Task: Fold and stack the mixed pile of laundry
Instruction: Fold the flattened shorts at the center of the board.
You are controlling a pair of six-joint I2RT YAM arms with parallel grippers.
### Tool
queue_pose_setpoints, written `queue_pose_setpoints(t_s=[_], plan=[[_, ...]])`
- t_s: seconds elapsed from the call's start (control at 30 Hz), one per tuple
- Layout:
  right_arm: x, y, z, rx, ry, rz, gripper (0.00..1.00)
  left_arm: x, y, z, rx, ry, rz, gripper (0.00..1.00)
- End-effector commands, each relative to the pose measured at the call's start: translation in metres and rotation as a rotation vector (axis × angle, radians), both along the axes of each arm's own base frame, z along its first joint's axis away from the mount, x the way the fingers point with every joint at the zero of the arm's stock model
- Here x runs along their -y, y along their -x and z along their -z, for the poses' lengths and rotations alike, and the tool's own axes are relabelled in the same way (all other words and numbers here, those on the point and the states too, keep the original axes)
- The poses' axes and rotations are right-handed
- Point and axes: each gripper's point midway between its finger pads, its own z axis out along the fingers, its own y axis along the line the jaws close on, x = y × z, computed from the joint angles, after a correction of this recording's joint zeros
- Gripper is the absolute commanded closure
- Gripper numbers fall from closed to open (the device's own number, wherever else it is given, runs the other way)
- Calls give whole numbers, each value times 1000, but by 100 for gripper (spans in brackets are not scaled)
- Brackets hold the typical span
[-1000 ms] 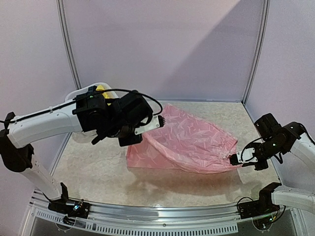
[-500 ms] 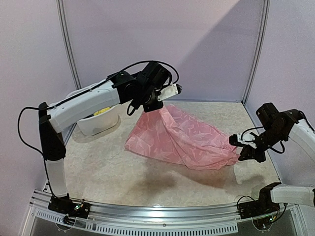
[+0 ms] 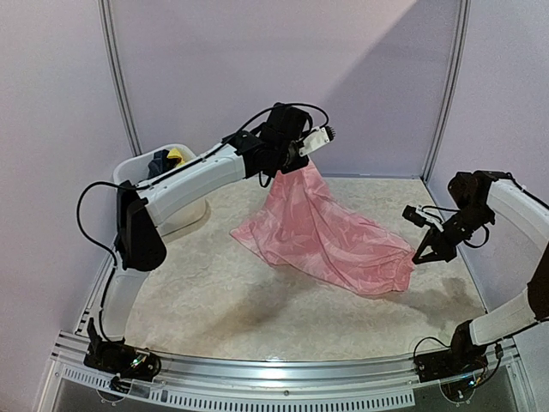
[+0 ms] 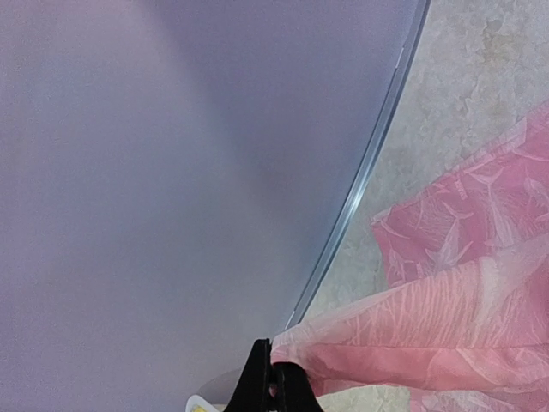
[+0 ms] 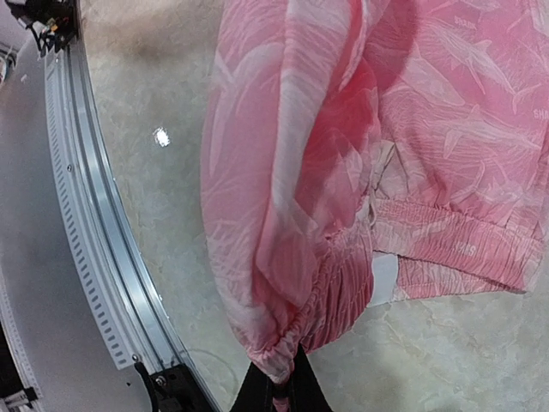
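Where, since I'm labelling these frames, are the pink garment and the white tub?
pink garment [image 3: 330, 236], top view, middle of the draped cloth.
white tub [image 3: 190, 216], top view, its front wall.

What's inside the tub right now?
A navy piece and a yellow piece poke above the tub rim. Anything lower is hidden behind its wall.

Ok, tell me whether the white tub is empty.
No, a yellow piece and a dark garment stick up above the rim of the white tub.
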Motion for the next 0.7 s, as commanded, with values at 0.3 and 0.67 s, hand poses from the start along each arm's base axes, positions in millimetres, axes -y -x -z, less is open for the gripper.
queue_pose_setpoints(t_s=[0.3, 0.67], plan=[[10, -41, 13, -100, -62, 163, 100, 6, -23, 26, 63, -45, -37, 100], [12, -28, -13, 19, -40, 191, 100, -43, 44, -60, 144, -66, -85, 100]])
